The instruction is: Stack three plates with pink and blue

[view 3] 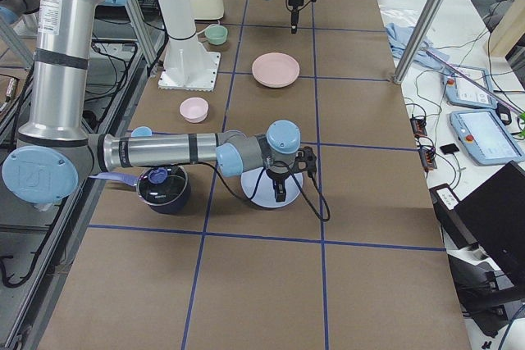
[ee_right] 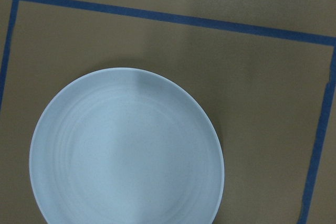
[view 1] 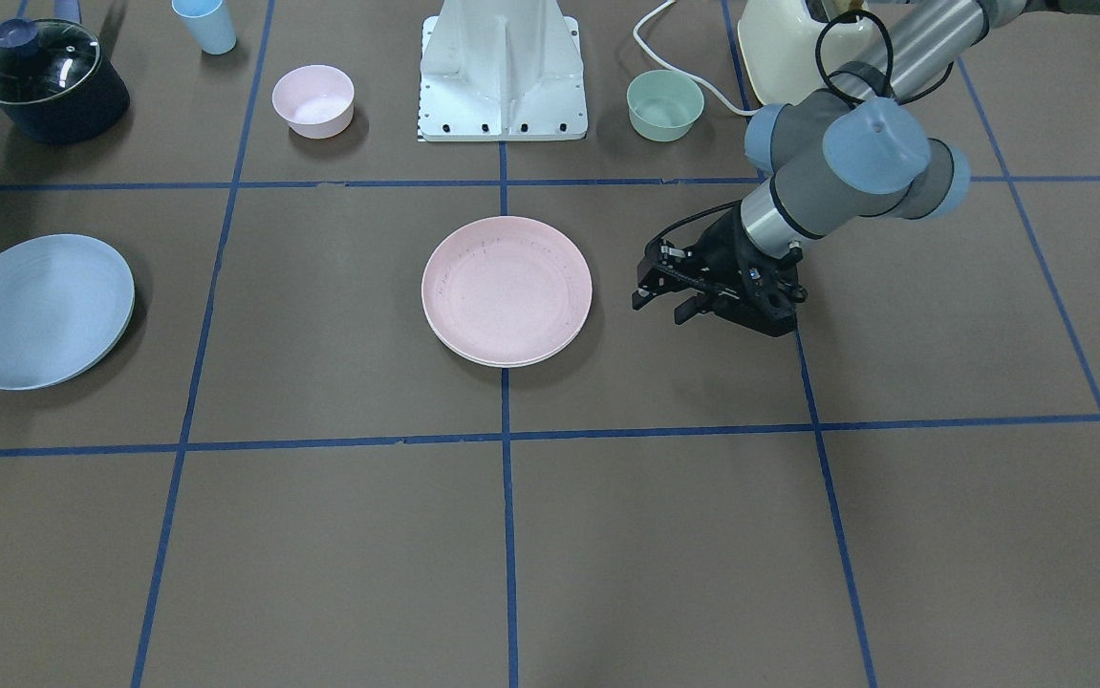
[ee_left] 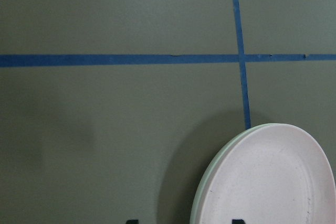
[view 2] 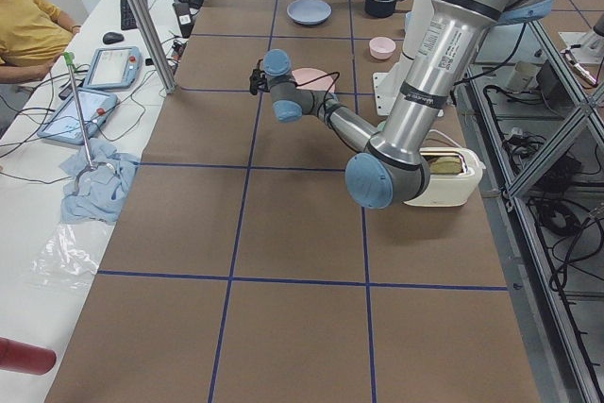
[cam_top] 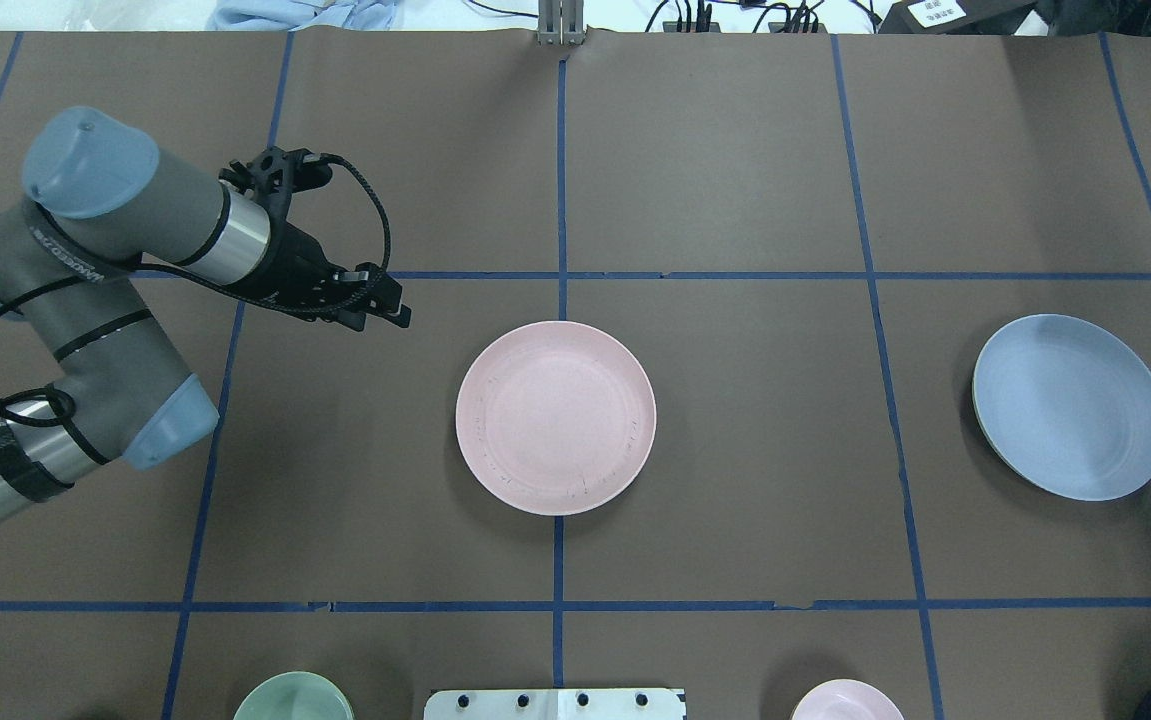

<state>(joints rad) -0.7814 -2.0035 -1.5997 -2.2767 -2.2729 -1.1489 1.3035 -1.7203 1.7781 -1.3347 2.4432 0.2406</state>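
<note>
Plates two-thirds stacked: pink plate [view 1: 506,287] on light green plate [view 1: 509,364] mid-frame, blue plate [view 1: 38,311] alone at the front-facing view's far left, not yet added (last lift, I judge); left gripper [view 1: 661,308] spread, empty, beside the pair; right gripper [view 3: 280,194] over the blue plate, cannot tell its opening.

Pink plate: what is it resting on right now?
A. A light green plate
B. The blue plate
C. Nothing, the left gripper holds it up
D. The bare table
A: in the left wrist view the pink plate lies on a light green plate whose paler rim shows just under its edge. The blue plate lies apart, and the left gripper is beside the stack, open and empty.
</note>
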